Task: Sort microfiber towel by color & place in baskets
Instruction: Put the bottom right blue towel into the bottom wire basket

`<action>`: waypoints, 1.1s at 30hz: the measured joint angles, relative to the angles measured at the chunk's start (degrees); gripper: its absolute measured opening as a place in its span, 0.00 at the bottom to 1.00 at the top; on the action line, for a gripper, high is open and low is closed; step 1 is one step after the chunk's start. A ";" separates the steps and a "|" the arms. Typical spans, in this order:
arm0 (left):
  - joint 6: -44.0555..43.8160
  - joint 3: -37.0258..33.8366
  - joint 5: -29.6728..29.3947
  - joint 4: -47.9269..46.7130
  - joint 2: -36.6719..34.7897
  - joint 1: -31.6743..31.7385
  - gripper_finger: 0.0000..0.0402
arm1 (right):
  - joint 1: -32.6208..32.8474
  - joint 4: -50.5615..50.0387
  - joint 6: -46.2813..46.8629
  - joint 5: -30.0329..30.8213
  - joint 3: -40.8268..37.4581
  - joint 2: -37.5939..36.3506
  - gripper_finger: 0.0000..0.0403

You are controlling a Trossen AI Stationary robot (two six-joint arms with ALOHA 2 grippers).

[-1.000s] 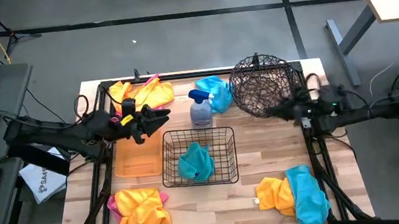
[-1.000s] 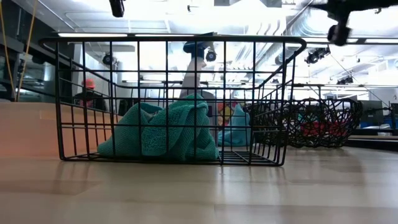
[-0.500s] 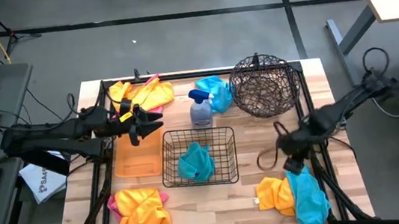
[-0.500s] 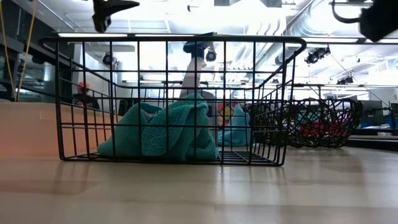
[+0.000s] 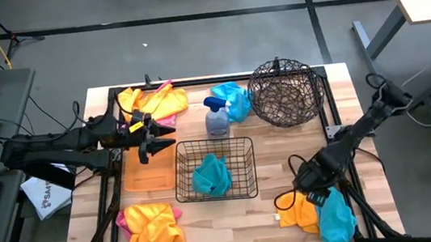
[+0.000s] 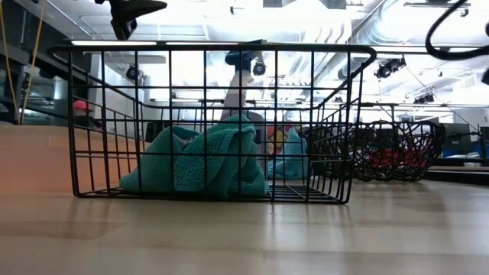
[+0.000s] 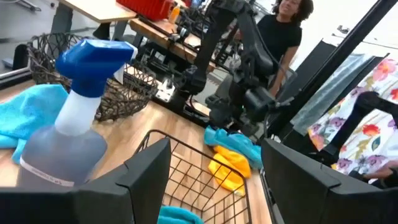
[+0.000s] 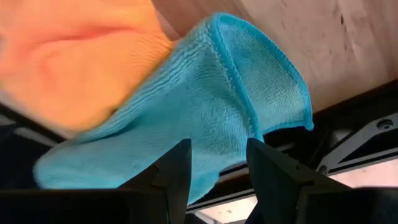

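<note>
1. Since a second ago the right arm has swung from beside the round brown basket to the table's near right corner; the left arm has shifted only slightly.
2. The right gripper hangs over the blue towel lying against an orange towel; its fingers stand partly apart, the cloth just beyond their tips, nothing held.
3. The left gripper hovers over the orange tray, jaws wide and empty, pointing toward the spray bottle.
4. The black wire basket at the table's middle holds one blue towel.
5. Another blue towel lies between the bottle and the round basket.
6. Orange and pink towels lie at the far left; an orange pile over pink sits at the near left corner.
</note>
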 joint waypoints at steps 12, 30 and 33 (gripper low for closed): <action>-0.07 0.00 -2.33 0.02 0.09 0.00 0.59 | 2.50 0.05 -2.99 0.11 -0.03 9.46 0.35; 8.04 0.00 -18.41 23.39 0.07 0.00 0.59 | 6.28 -26.74 1.57 27.31 31.74 -0.11 0.00; 7.86 0.00 -19.38 24.04 0.09 0.00 0.59 | 6.28 -29.14 1.89 33.31 34.28 -0.86 0.01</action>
